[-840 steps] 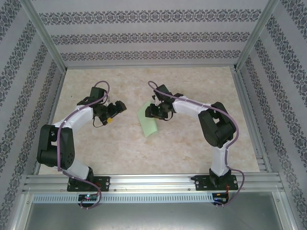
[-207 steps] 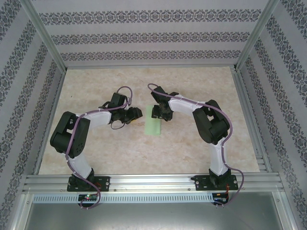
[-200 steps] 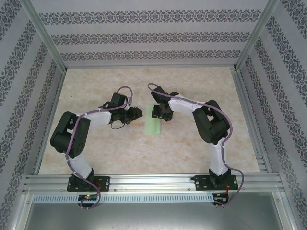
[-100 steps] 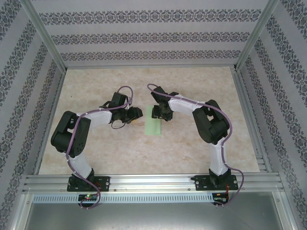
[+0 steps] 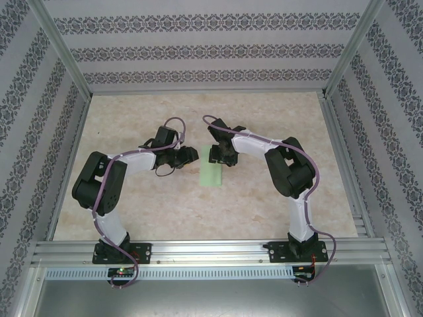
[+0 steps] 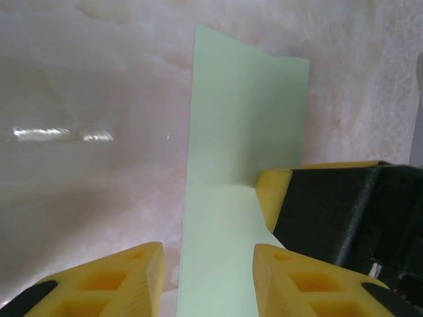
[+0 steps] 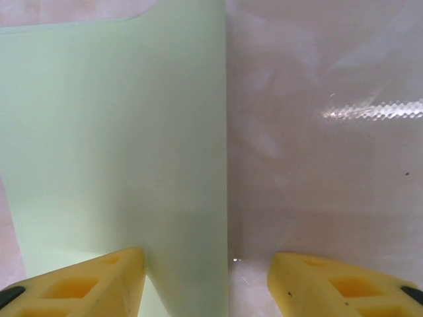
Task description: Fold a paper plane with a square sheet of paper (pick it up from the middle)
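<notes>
The folded paper (image 5: 211, 176) lies flat on the tabletop (image 5: 264, 119), its near end free. At its far end both pincers stand released. The right pincer (image 7: 207, 261) rests on it, probably pinning the fold, and the left pincer (image 6: 206, 254) hovers just left of it.

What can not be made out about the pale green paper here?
Top external: the far end of the pale green sheet of paper is hidden under the jaws of the right gripper; creases too small.
Left wrist: its near end is cut off by the bottom edge; one yellow-tipped right jaw covers its right side.
Right wrist: its left and near parts leave the frame.
</notes>
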{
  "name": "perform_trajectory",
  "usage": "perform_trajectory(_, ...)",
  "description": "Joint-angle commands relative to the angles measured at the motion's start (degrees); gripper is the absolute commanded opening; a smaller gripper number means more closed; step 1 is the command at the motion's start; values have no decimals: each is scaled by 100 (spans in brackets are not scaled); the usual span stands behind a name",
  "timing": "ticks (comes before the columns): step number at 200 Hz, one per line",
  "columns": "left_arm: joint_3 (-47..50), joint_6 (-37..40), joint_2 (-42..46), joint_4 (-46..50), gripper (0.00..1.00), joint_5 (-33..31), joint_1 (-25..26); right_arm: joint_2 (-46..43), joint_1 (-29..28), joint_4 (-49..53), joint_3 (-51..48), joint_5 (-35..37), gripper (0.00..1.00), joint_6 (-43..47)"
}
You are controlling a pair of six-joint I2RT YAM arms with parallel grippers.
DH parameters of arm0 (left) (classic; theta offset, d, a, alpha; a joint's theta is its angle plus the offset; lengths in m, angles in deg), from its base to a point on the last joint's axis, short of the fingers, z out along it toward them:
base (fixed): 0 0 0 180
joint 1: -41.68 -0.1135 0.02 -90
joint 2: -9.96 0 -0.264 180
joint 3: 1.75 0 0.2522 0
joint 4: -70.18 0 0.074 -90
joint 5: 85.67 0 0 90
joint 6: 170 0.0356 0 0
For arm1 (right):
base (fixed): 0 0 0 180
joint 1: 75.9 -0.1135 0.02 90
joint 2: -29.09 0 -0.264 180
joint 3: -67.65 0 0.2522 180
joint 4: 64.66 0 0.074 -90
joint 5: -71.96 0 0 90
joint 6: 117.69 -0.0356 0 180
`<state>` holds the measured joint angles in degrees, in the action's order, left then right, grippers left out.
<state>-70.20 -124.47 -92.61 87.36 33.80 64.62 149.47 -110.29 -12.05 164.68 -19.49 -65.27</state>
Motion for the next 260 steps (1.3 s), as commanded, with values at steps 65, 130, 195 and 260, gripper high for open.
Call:
perform_trajectory(65, -184, -44, -167, -227, 33, 146, 224, 1067, -6, 44, -495, -207, 59, 85)
perform_trajectory(130, -254, -42, -229, -184, 31, 133, 294, 1095, 3, 52, -521, -206, 58, -5)
perform_trajectory(195, -46, -160, 126, -26, 28, -802, 298, 1101, 25, 52, -540, -206, 58, -4)
perform_trajectory(260, 113, -255, 360, 104, 27, -1380, 293, 1092, 29, 28, -626, -195, 55, -12)
